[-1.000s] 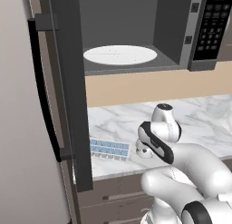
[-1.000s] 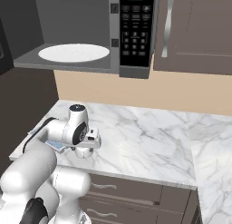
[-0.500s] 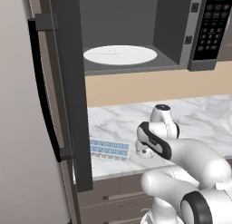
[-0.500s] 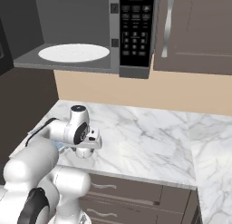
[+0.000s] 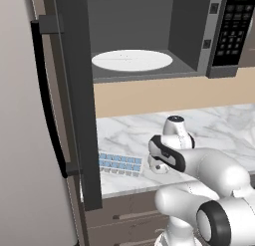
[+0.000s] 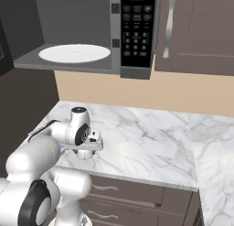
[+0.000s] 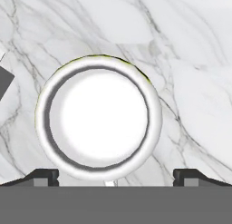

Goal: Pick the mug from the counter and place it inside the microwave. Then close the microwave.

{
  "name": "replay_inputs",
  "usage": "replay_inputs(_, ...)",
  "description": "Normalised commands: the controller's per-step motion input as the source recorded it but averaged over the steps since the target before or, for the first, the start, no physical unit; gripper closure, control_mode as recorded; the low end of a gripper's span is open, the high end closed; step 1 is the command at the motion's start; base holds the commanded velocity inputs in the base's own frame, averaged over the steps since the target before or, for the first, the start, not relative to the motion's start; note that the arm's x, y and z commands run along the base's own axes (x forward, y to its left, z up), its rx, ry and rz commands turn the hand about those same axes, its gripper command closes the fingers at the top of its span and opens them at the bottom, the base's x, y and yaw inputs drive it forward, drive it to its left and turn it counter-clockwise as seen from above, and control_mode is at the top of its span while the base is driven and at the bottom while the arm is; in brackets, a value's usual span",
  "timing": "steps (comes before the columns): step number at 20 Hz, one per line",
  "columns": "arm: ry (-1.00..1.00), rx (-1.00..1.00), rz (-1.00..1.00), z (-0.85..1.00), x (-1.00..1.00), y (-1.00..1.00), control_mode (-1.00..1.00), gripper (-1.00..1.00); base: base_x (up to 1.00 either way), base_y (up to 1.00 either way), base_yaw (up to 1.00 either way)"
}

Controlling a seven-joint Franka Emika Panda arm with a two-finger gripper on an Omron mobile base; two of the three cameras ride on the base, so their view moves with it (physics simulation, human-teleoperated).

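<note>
Hovering off-centre above the mug, the claw points straight down with its jaws spread wide, one fingertip standing to each side of the mug's rim and neither touching it. The step in hand is the approach for the pick; nothing is gripped yet. The mug stands upright on the marble worktop, near its front edge, under the wrist of the arm; in the base views the hand largely covers it, so its handle direction cannot be told from them, and in the hand view only a small pale stub at the lower rim hints at a handle. An ice cube tray lies flat on the worktop just beside the hand, toward the microwave door, and is apart from the mug. The microwave sits above the worktop with its door swung fully open and its round white plate bare. The next move calls for a straight descent until the fingertips bracket the mug wall, followed by closing the jaws on it. The mug appears glossy and round, so a centred grip is advisable. The lift must then clear the lower lip of the cavity before the mug travels inward over the plate. The door remains to be closed afterwards.
</note>
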Motion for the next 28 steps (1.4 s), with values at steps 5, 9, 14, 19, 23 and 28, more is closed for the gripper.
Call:
replay_inputs(5,0.00,-0.01,0.00,-0.07,0.00,0.00,-1.00,-1.00,0.00,0.00,0.00)
replay_inputs(9,0.00,0.00,0.00,-0.02,-0.03,0.00,-1.00,-1.00,0.00,0.00,0.00)
replay_inputs(14,0.00,0.00,0.00,0.00,-0.11,0.00,-1.00,-1.00,0.00,0.00,0.00)
replay_inputs(19,0.00,0.00,0.00,0.00,-0.46,0.00,-1.00,-1.00,0.00,0.00,0.00)
replay_inputs(23,0.00,0.00,0.00,-0.01,-0.40,0.00,-1.00,-1.00,0.00,0.00,0.00)
replay_inputs(28,0.00,0.00,0.00,-0.07,-0.02,-0.03,-1.00,-1.00,0.00,0.00,0.00)
